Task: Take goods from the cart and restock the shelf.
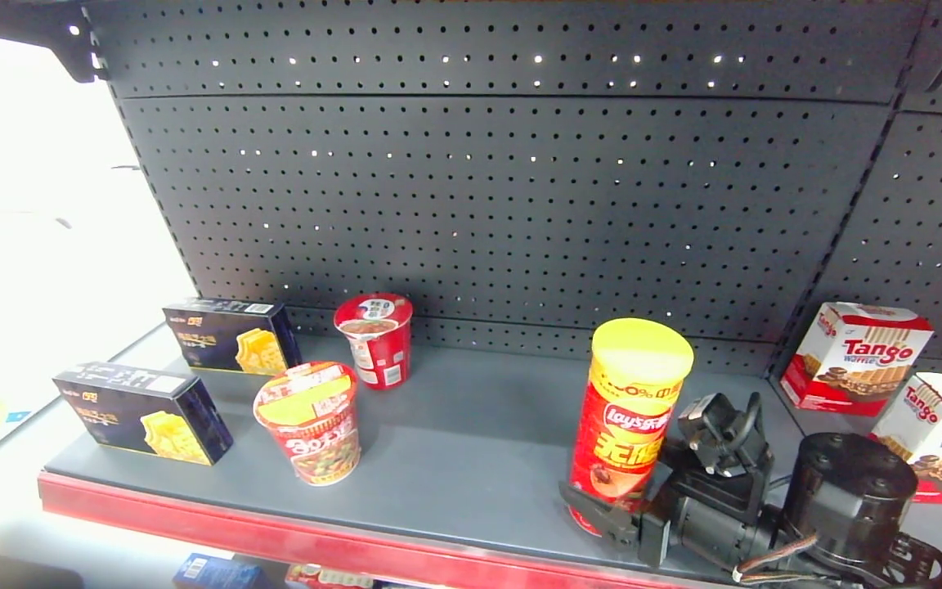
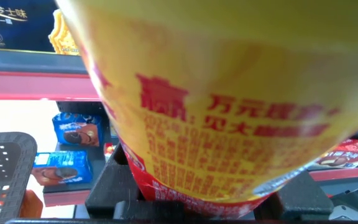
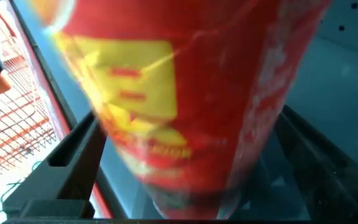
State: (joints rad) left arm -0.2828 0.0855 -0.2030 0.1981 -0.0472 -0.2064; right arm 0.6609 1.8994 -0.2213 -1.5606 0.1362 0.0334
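Main worry here: the chip can [image 1: 630,417] is tall and narrow. It stands on the shelf [image 1: 471,442] at the near right, close to the red front lip. The right gripper [image 1: 606,511] has its fingers open round the can's bottom end. If they drag on backing away, I'd guess it tips and rolls off the near edge.

The left gripper [image 2: 197,199] is closed on a yellow tub [image 2: 229,93], out in front of the shelf and lower down, by the look of it.

Labels: the can is red with a yellow lid and yellow lettering, and the tub has red characters on yellow. The wafer boxes [image 1: 855,356] at the far right carry red-and-white print. Not spelling any of it out.
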